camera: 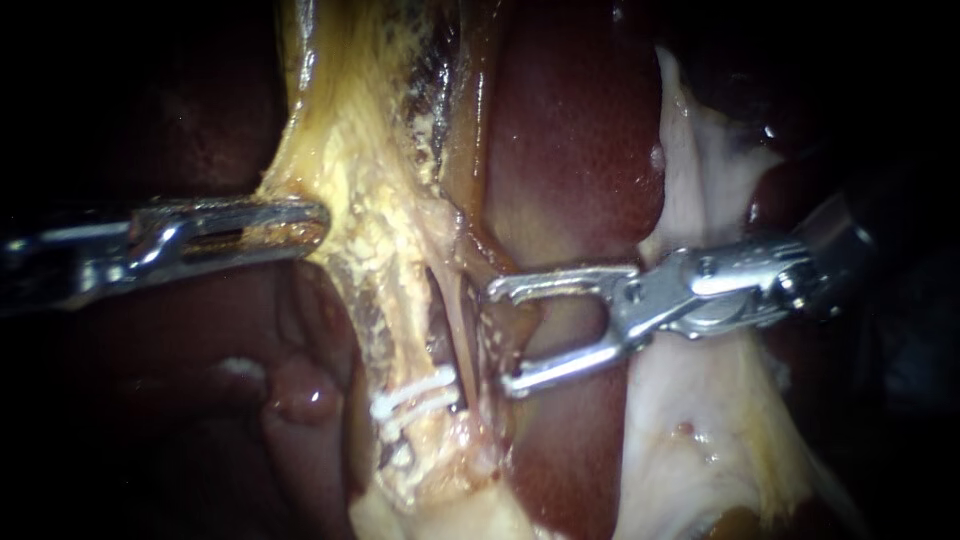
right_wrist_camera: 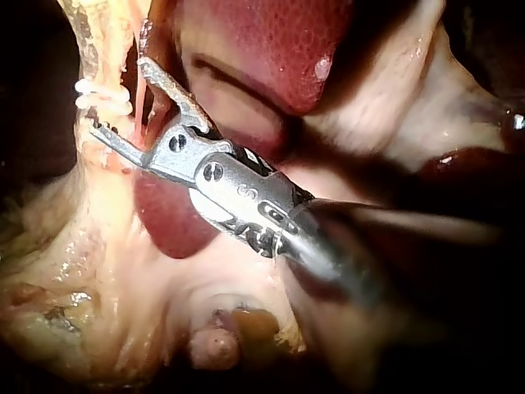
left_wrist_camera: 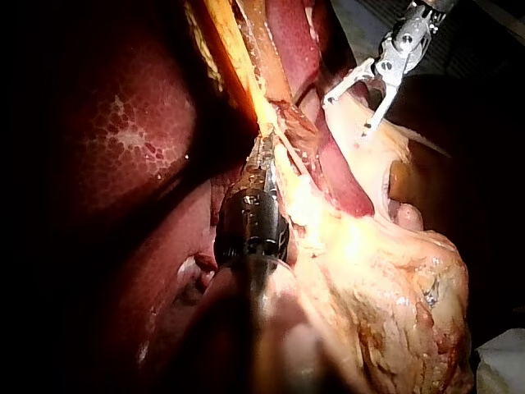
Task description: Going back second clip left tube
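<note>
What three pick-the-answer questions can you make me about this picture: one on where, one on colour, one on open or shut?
1. Where are the clips?
A. across the tube
B. on the liver
C. loose, off the tissue

2. What colour are the clips?
A. black
B. white
C. blue

3. Which instrument has open jaws?
A. left instrument
B. right instrument
C. both

Answers:
1 A: they sit across the tube, near the right instrument's lower jaw.
2 B: they show white against the yellow tissue.
3 B: a wide gap shows between the right instrument's jaws, and the left instrument's jaws pinch the yellow tissue.
</note>
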